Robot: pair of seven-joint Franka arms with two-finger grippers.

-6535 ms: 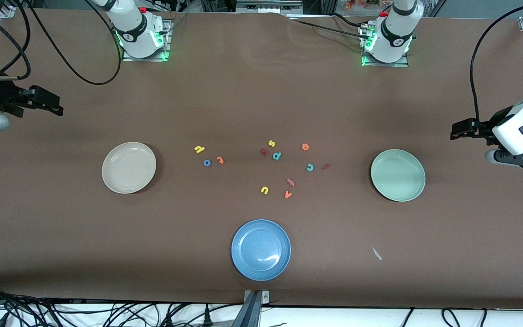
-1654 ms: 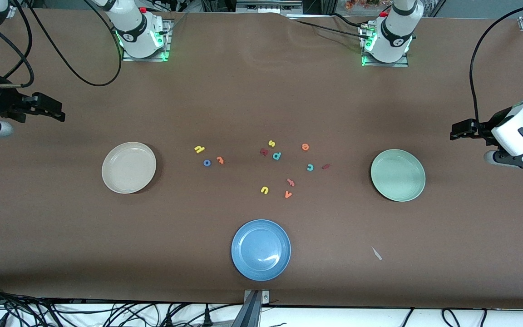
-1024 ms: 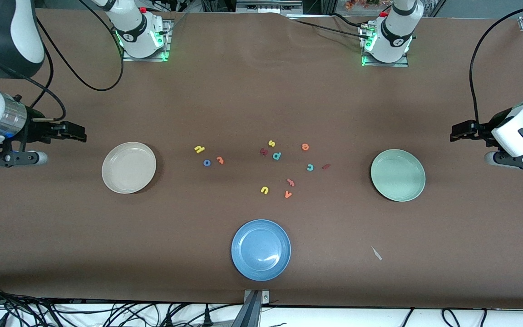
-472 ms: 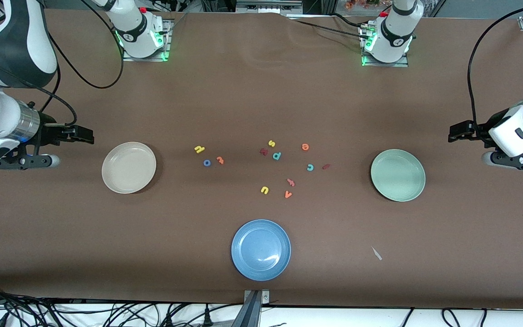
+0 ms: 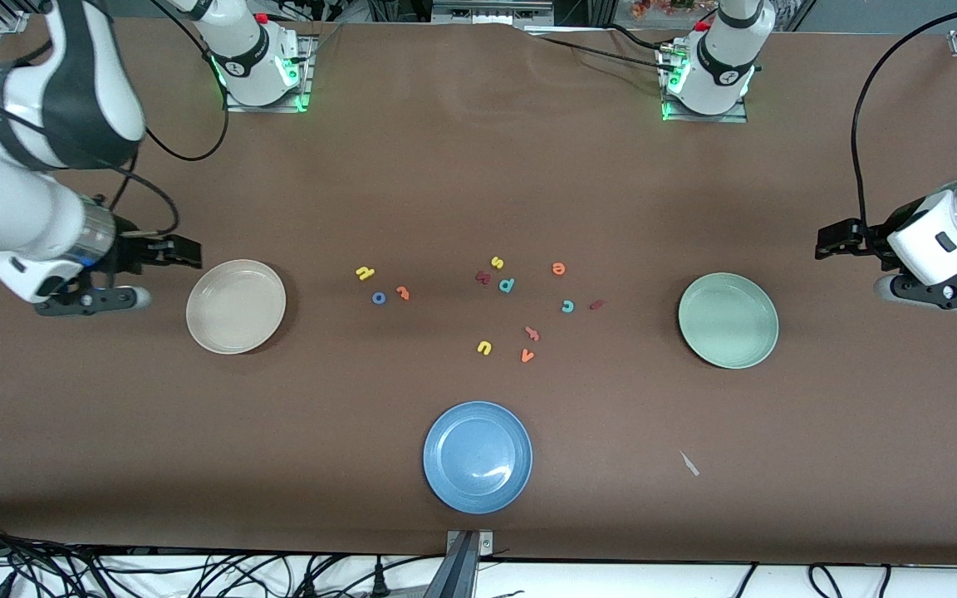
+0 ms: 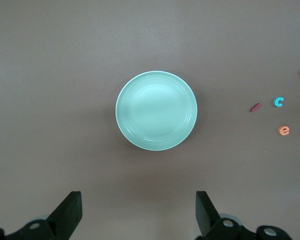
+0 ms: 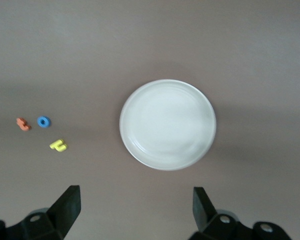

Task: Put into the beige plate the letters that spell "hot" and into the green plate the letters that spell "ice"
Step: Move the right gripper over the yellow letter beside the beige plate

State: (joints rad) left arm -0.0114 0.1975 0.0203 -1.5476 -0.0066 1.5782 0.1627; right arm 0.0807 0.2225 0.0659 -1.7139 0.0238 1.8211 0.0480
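Note:
The beige plate (image 5: 236, 306) (image 7: 167, 124) lies empty toward the right arm's end of the table. Beside it sit the yellow h (image 5: 365, 272) (image 7: 58, 145), blue o (image 5: 378, 297) (image 7: 43, 121) and orange t (image 5: 403, 292) (image 7: 23, 124). The green plate (image 5: 728, 320) (image 6: 156, 110) lies empty toward the left arm's end, with the orange e (image 5: 558, 267) (image 6: 284, 130), teal c (image 5: 567, 306) (image 6: 278, 101) and dark red i (image 5: 596, 305) (image 6: 255, 107) beside it. My right gripper (image 5: 184, 252) (image 7: 136, 210) hangs open beside the beige plate. My left gripper (image 5: 831, 241) (image 6: 138, 212) hangs open beside the green plate. Both hold nothing.
A blue plate (image 5: 477, 457) lies nearest the front camera. Other letters lie mid-table: yellow s (image 5: 497, 262), teal p (image 5: 507, 285), dark red k-like letter (image 5: 483, 277), yellow u (image 5: 484, 347), orange v (image 5: 527, 356), a pinkish letter (image 5: 532, 334). A small pale scrap (image 5: 689, 463) lies beside the blue plate.
My right arm has swung in from the table's end, bringing its open gripper next to the beige plate. My left gripper has edged slightly toward the green plate. No letter or plate has moved.

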